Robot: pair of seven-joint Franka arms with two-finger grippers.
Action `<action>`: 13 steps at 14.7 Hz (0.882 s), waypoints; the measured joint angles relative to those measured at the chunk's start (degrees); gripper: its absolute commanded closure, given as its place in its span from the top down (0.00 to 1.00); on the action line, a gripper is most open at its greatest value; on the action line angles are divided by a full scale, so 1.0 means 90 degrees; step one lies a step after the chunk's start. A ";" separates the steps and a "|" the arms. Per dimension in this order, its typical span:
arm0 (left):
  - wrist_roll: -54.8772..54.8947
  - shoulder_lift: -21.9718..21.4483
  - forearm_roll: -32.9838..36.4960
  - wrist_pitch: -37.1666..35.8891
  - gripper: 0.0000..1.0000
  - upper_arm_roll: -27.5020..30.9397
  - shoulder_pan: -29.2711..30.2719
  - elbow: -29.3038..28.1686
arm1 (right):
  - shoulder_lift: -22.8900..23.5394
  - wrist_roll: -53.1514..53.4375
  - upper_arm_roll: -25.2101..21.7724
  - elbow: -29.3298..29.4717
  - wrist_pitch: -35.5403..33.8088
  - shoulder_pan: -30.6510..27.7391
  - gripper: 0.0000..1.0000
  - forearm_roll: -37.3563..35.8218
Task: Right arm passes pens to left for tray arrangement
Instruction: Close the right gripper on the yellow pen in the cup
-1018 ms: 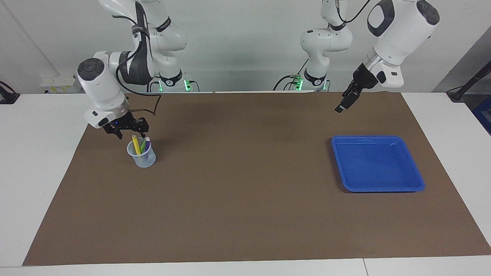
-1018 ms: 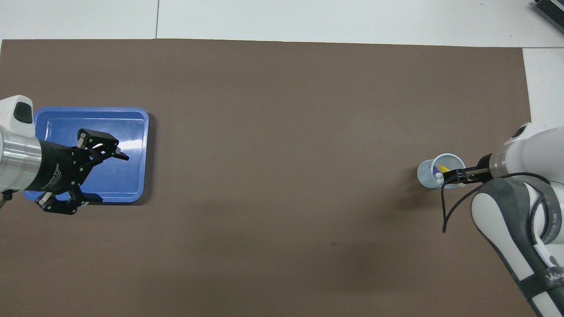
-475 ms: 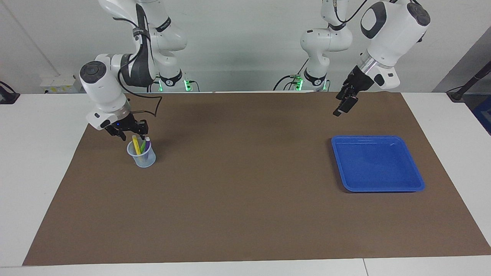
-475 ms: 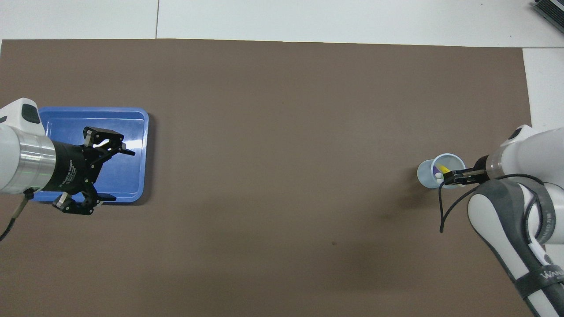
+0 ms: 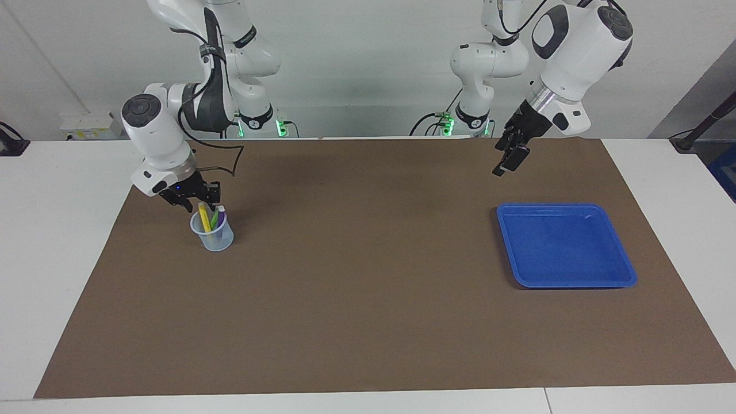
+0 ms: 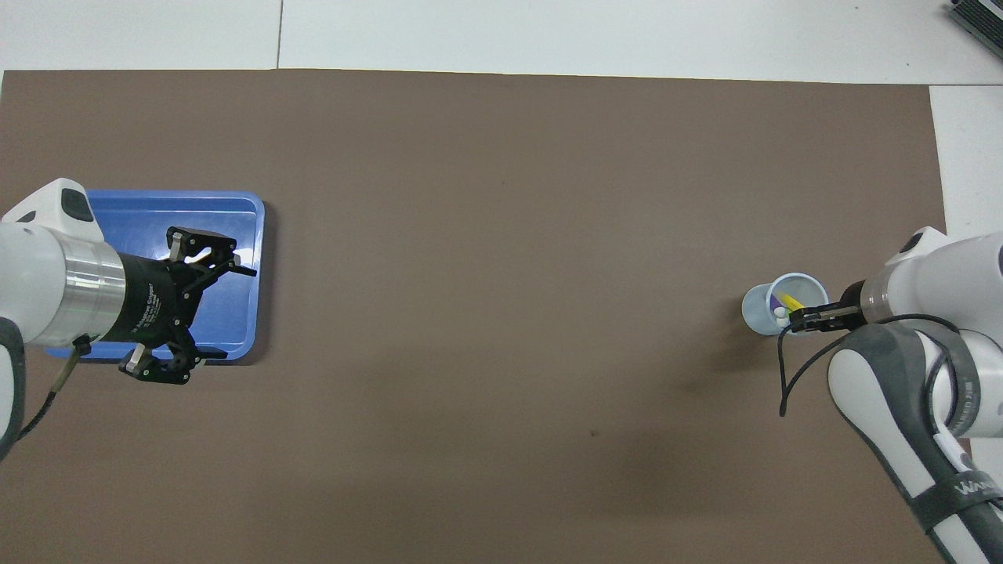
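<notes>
Your three pens (image 5: 208, 217) stand upright together in the small translucent cup (image 5: 218, 241), pale tips up: yellow (image 5: 203, 215) on the side nearest the right arm's end of the table, green (image 5: 214, 219) in the middle, purple (image 5: 221, 221) beside it. The cup sits on the brown mat (image 5: 368, 299), toward the right arm's end and well apart from everything else.

Now the claw. Your right gripper (image 5: 194, 201) is low, right over the cup's rim on the robots' side, and the pen tops poke up just in front of its fingers. The fingers are partly open, closing, nothing gripped. Whether a finger is brushing the yellow pen, you can't tell from here. From overhead the right gripper (image 6: 807, 318) covers the rim of the cup (image 6: 758, 312), with the white pen tips just beside its tip.

At the left arm's end of the mat, the blue tray (image 5: 566, 283) lies flat with nothing in it. Your left gripper (image 5: 508, 162) hangs high in the air at that end, tilted downward, well clear of the tray. Overhead shows the left gripper (image 6: 239, 313) with its fingers wide apart, holding nothing. The white table (image 5: 57, 241) frames the mat.
</notes>
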 measured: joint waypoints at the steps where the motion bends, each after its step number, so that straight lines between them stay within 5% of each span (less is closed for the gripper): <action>1: -0.0061 -0.0001 0.0000 0.0010 1.00 -0.0007 -0.0050 -0.0003 | 0.0003 -0.0015 0.0000 -0.0036 0.0043 -0.0011 0.46 0.0000; 9: -0.0094 -0.0123 0.0000 0.0105 1.00 0.0001 -0.0084 -0.0248 | -0.0012 -0.0067 -0.0016 -0.0032 0.0074 -0.0060 0.25 -0.0074; 13: -0.0094 -0.0130 0.0000 0.0140 1.00 0.0001 -0.0084 -0.0256 | -0.0035 -0.0092 -0.0005 -0.0012 0.0054 -0.0069 0.00 -0.0090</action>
